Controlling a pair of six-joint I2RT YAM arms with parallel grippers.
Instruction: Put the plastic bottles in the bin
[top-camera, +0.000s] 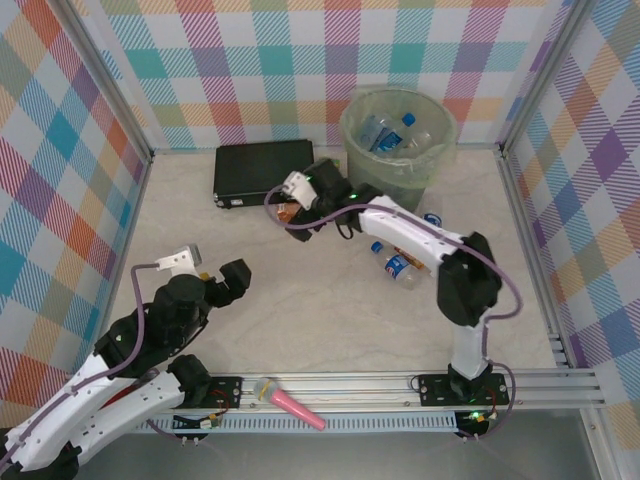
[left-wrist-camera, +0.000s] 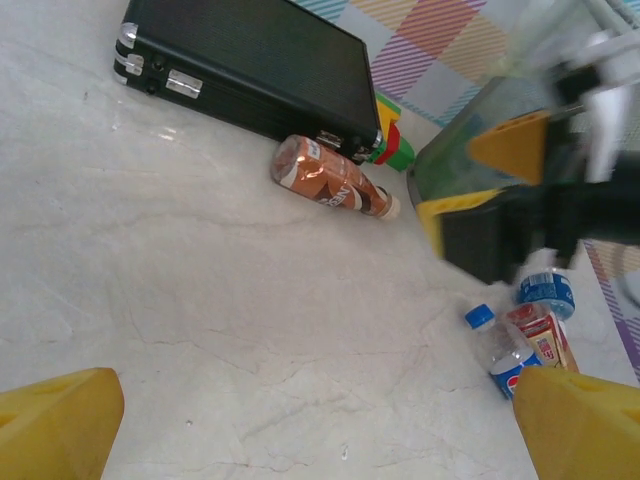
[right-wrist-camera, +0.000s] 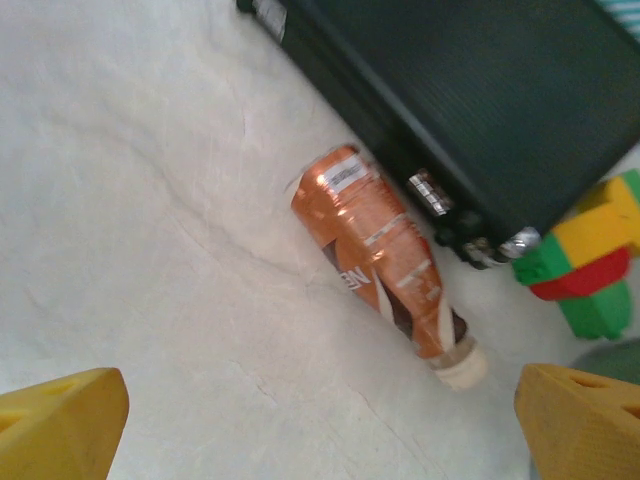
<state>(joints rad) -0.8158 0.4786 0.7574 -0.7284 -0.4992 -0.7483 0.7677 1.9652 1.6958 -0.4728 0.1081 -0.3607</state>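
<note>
Jaws of left gripper (left-wrist-camera: 320, 425) and right gripper (right-wrist-camera: 320, 430) gape, empty. Right wrist view: copper-brown bottle (right-wrist-camera: 385, 265) just beside black case (right-wrist-camera: 480, 100). Overhead, bin (top-camera: 447, 128) stands right of that case.

Bright, even light with soft shadows; close foreground parts blur in wrist views.

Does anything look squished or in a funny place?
Yes. The copper-brown bottle lies on its side, dented, right beside the black case. A pink stick lies on the front rail.
</note>
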